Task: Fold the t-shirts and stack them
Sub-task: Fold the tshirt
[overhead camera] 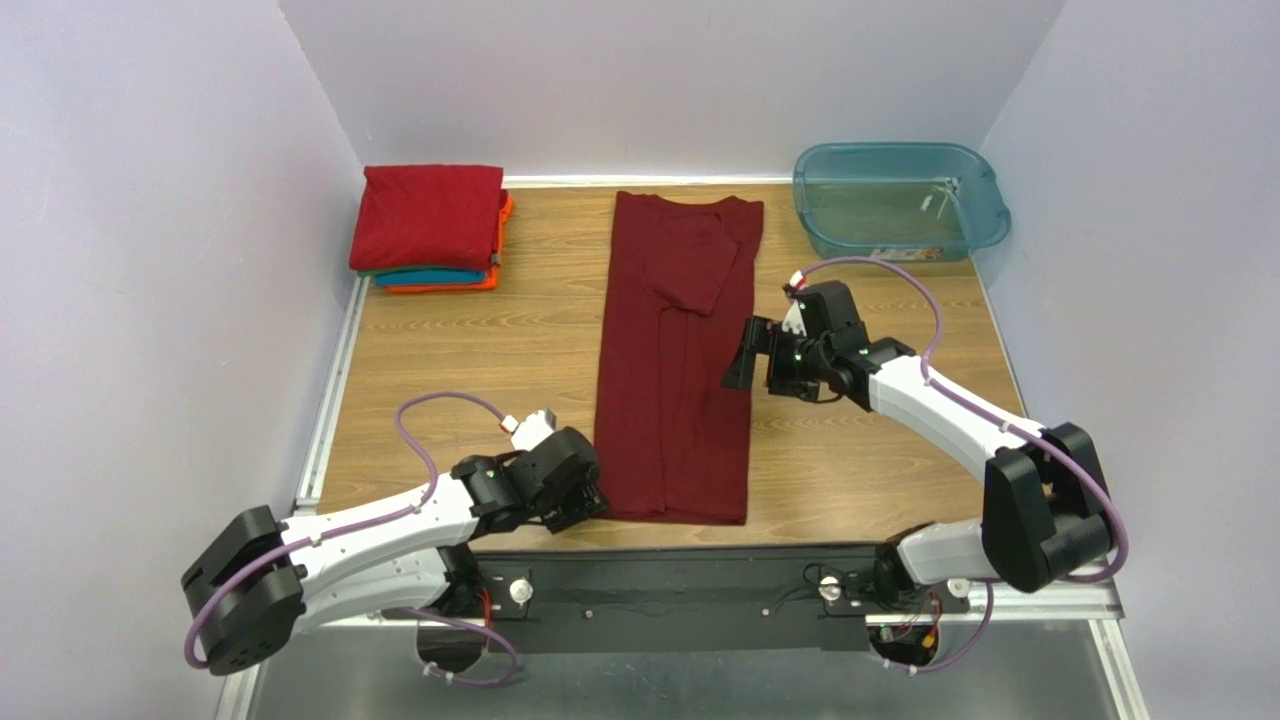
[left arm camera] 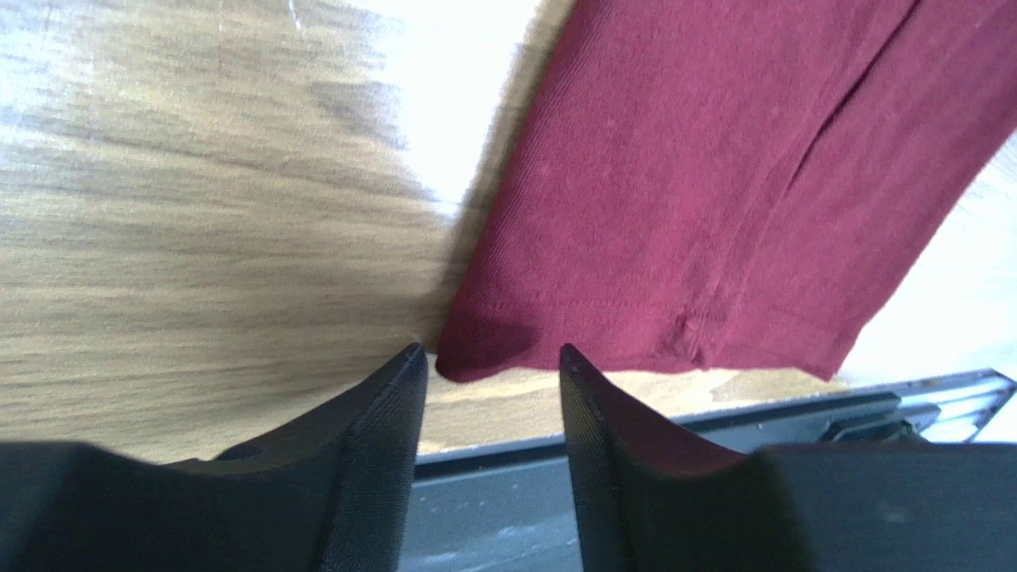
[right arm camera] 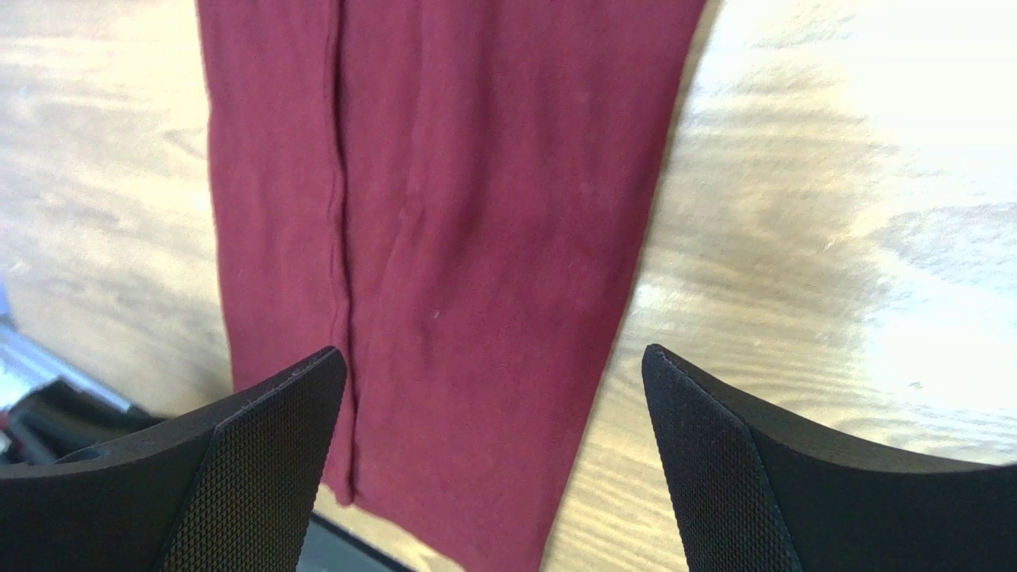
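A dark maroon t-shirt (overhead camera: 676, 360) lies flat on the wooden table (overhead camera: 466, 360), folded lengthwise into a long strip running from the back to the near edge. My left gripper (overhead camera: 589, 503) is low at its near left corner. In the left wrist view the jaws (left arm camera: 489, 349) stand partly apart, and the shirt's corner (left arm camera: 484, 346) lies just beyond the tips, with no cloth pinched. My right gripper (overhead camera: 742, 360) hovers wide open over the strip's right edge (right arm camera: 478, 238), about halfway along it, holding nothing (right arm camera: 495, 352). Folded red, teal and orange t-shirts (overhead camera: 428, 225) are stacked at the back left.
A translucent teal plastic tub (overhead camera: 899, 198) stands at the back right corner. White walls close in the table on three sides. The black mounting rail (overhead camera: 676, 585) runs along the near edge, right below the shirt's hem.
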Robot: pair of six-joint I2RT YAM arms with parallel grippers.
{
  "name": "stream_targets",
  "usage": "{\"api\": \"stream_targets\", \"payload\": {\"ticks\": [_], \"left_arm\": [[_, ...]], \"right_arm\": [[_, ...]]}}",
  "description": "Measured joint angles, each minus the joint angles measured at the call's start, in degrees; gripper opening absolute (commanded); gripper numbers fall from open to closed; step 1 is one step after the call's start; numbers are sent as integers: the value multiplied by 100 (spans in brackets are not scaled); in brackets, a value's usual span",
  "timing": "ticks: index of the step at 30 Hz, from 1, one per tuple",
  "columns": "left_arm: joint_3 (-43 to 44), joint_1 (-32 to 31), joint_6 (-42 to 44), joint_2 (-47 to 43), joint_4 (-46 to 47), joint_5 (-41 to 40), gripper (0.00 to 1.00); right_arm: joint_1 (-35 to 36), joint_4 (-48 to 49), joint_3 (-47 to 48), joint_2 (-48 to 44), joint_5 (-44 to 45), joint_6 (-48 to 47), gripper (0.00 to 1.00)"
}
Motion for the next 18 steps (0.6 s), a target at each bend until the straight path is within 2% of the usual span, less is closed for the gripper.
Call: {"api": "stream_targets", "payload": {"ticks": [3, 6, 7, 8, 10, 14, 18], "left_arm": [[98, 7, 17, 249, 50, -90, 41], [192, 11, 92, 472, 81, -138, 26], [210, 11, 105, 535, 94, -142, 15], [245, 15, 146, 619, 107, -144, 9], [293, 17, 175, 739, 138, -146, 0], [356, 17, 297, 861, 219, -129, 0], [369, 24, 407, 903, 278, -87, 0]], "right_arm": [[0, -26, -131, -155, -131, -4, 100], [2, -181, -188, -282, -260, -87, 100], [11, -297, -197, -323, -278, -122, 100], [22, -422, -199, -365, -282, -160, 100], [109, -737, -203, -525, -262, -225, 100], [586, -1272, -203, -820, -61, -247, 100], [1403, -1687, -278, -850, 352, -20, 100]]}}
